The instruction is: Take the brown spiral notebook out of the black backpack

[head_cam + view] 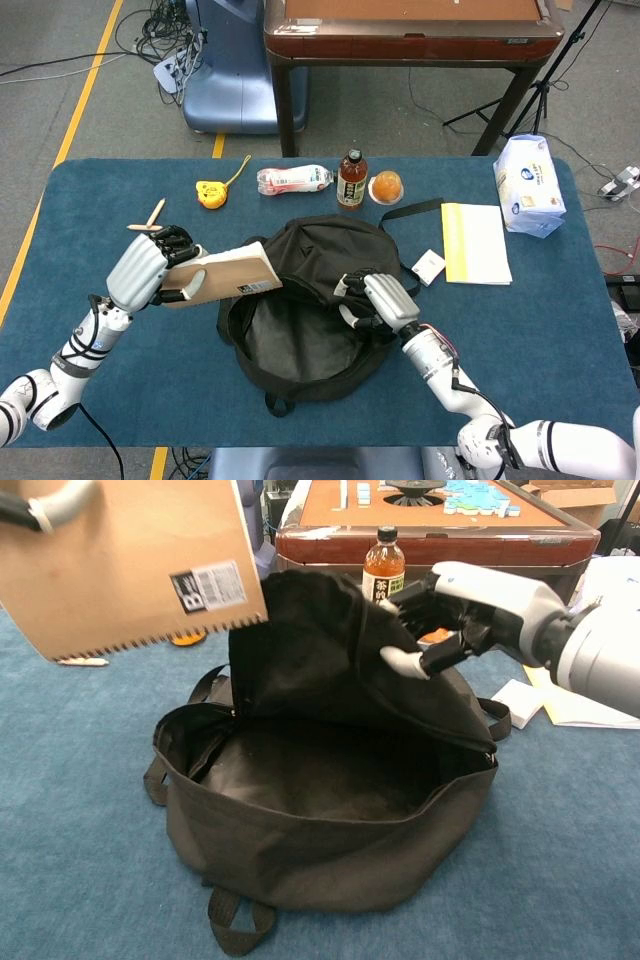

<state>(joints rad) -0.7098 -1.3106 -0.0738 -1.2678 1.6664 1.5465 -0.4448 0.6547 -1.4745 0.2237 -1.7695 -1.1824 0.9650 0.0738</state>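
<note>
Head view: left hand (pixel 150 272) grips the brown notebook (pixel 222 277) at centre left, clear of the black backpack (pixel 310 310). Right hand (pixel 378 299) holds the bag's open flap, fingers curled.
</note>
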